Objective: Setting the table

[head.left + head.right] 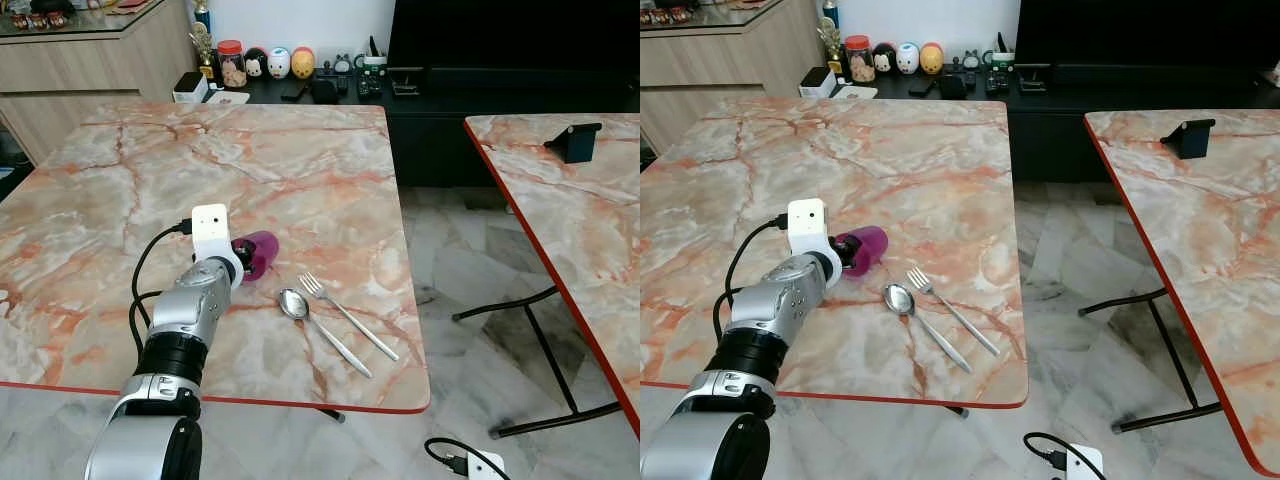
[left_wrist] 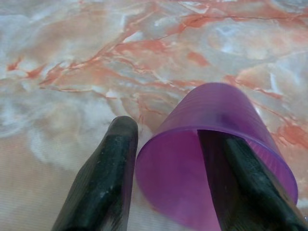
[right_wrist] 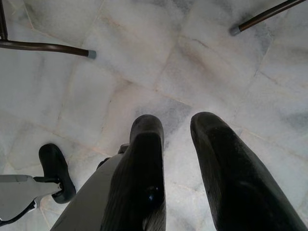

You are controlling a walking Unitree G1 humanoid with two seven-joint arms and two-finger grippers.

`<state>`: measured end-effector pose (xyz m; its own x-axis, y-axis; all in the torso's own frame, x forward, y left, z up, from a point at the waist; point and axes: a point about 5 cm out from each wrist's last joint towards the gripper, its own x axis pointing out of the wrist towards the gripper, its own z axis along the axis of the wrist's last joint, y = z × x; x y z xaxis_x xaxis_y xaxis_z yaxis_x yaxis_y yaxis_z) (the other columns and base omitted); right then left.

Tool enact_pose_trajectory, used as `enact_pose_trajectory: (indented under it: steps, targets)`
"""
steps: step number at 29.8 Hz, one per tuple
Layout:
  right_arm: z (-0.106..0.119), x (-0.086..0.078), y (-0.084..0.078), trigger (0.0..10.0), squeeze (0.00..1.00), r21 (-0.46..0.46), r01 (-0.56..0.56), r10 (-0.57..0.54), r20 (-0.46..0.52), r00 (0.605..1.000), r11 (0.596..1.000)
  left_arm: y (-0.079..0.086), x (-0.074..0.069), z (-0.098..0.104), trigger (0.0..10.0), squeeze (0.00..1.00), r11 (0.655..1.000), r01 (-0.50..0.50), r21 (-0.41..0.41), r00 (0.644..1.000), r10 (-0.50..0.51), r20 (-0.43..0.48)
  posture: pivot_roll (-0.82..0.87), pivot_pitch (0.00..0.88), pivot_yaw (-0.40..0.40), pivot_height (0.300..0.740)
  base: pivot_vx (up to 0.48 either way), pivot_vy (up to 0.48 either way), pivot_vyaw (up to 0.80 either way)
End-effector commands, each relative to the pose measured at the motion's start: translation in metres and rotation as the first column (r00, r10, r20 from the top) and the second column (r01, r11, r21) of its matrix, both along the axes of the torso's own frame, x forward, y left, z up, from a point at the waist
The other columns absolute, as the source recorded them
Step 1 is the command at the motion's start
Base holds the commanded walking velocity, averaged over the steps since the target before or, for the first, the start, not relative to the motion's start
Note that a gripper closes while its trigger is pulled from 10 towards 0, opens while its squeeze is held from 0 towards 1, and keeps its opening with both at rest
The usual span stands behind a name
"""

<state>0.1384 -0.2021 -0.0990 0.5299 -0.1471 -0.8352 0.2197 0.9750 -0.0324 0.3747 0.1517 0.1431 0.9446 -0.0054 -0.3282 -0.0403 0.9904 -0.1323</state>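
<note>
Left pincer (image 2: pixel 168 178) open around wall of translucent purple cup (image 2: pixel 211 144), tipped over on marble table (image 1: pixel 300 160).

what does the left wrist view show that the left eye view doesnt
Left wrist view alone: one finger outside the purple cup, the other inside its mouth, not pinching the wall. Left eye view alone: the spoon and fork beside the cup, and the second table. Both: the left gripper at the cup, which lies on its side on the marble table.
</note>
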Motion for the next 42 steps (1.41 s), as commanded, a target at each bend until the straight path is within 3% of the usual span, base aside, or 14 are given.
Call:
enact_pose_trajectory:
  steps: [1, 33, 38, 39, 41, 42]
  targets:
    - [0.0, -0.001, 0.0, 10.0, 0.0, 0.001, -0.002, 0.002, -0.006, 1.0, 1.0, 0.002, 0.003, 0.008, 0.0, 0.0, 1.0, -0.011, 0.014, 1.0, 0.01, 0.023, 0.07, 0.0, 0.009, 0.74, 0.0, 0.0, 0.0]
    - [-0.001, -0.002, 0.001, 10.0, 0.0, 0.003, 0.001, -0.001, -0.006, 1.0, 1.0, -0.003, 0.001, 0.005, 0.0, 0.0, 0.999, 0.038, 0.0, 0.999, -0.038, 0.039, 0.05, 0.0, 0.018, 0.74, 0.0, 0.0, 0.0]
    - [-0.001, -0.003, 0.001, 10.0, 0.0, 0.002, 0.003, -0.003, -0.007, 1.0, 1.0, -0.007, 0.0, 0.011, 0.0, 0.0, 0.997, 0.062, -0.044, 0.994, -0.057, 0.096, 0.05, 0.0, 0.018, 0.74, 0.0, 0.0, 0.0]
    - [-0.001, -0.003, 0.001, 10.0, 0.0, 0.001, 0.006, -0.006, -0.007, 1.0, 1.0, -0.011, 0.0, 0.022, 0.4, 0.0, 0.992, 0.106, -0.075, 0.978, -0.09, 0.188, 0.05, 0.0, 0.017, 0.74, 0.0, 0.0, 0.0]
    - [-0.001, -0.003, 0.001, 10.0, 0.0, 0.0, 0.005, -0.005, -0.007, 1.0, 1.0, -0.012, -0.003, 0.035, 8.5, 0.0, 0.986, 0.128, -0.109, 0.952, -0.091, 0.291, 0.05, 0.0, 0.018, 0.74, 0.0, 0.0, 0.0]
    - [-0.001, -0.003, 0.0, 10.0, 0.0, 0.0, 0.007, -0.007, -0.005, 1.0, 1.0, -0.011, -0.005, 0.037, 10.0, 0.0, 0.985, 0.126, -0.12, 0.948, -0.084, 0.308, 0.05, 0.0, 0.018, 0.74, 0.0, 0.0, 0.0]
